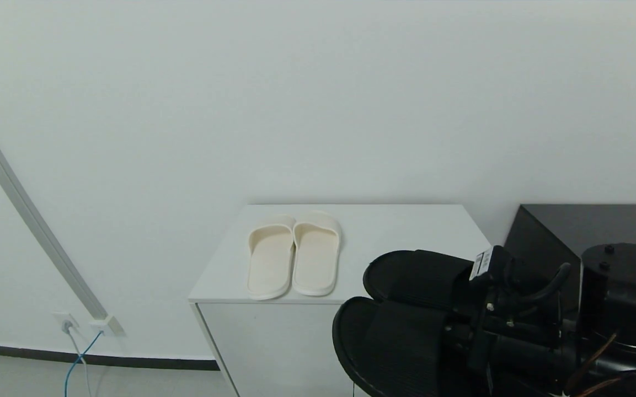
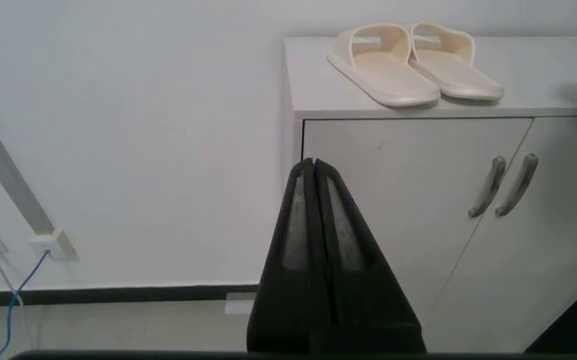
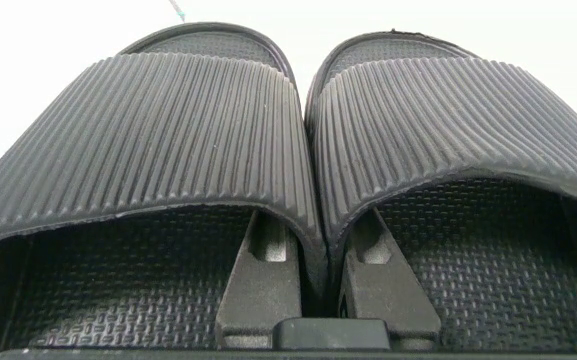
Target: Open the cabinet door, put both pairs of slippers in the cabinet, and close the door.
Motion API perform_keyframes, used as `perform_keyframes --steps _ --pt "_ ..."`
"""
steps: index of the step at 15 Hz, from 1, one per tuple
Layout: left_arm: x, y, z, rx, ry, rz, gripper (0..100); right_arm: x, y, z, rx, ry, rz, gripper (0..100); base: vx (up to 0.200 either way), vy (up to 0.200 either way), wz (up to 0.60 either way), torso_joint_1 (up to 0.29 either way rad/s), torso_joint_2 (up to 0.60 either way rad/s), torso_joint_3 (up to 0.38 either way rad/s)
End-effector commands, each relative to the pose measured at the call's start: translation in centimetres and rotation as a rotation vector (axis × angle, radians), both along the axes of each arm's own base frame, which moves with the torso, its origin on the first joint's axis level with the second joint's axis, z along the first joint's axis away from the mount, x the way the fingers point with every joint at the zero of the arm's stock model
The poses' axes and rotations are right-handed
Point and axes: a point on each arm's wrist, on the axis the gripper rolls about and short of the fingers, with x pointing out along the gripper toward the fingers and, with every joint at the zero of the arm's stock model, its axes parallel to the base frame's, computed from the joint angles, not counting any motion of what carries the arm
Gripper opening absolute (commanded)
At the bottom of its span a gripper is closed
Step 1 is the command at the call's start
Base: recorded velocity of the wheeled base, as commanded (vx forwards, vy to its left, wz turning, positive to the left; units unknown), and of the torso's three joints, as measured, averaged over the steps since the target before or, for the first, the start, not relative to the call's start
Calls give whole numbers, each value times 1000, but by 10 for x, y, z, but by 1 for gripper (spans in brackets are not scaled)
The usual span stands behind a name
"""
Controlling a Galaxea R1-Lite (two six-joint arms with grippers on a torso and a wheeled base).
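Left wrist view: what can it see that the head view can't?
Left wrist view: two door handles and the shut left gripper. Head view: black slippers, held by the right gripper. Both: cream slippers on the cabinet, plus wall sockets.

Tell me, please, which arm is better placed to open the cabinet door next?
Left. The left end effector is shut, empty and faces the door handles; the right end effector holds the black slippers.

Blk slipper pair (image 3: 168,130) in R tool (image 3: 315,245)
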Motion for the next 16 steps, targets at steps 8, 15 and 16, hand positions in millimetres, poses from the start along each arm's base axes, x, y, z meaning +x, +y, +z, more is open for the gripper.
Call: perform_keyframes --steps 8,15,16 --pt "0 0 0 -1 1 0 0 2 2 -6 1 46 -9 0 -75 0 0 0 0 0" --pt "0 0 0 0 1 0 0 2 2 -11 -11 60 -10 0 0 0 0 0 0 0" --pt "0 0 0 0 1 0 0 2 2 -13 -14 64 -10 0 0 0 0 0 0 0"
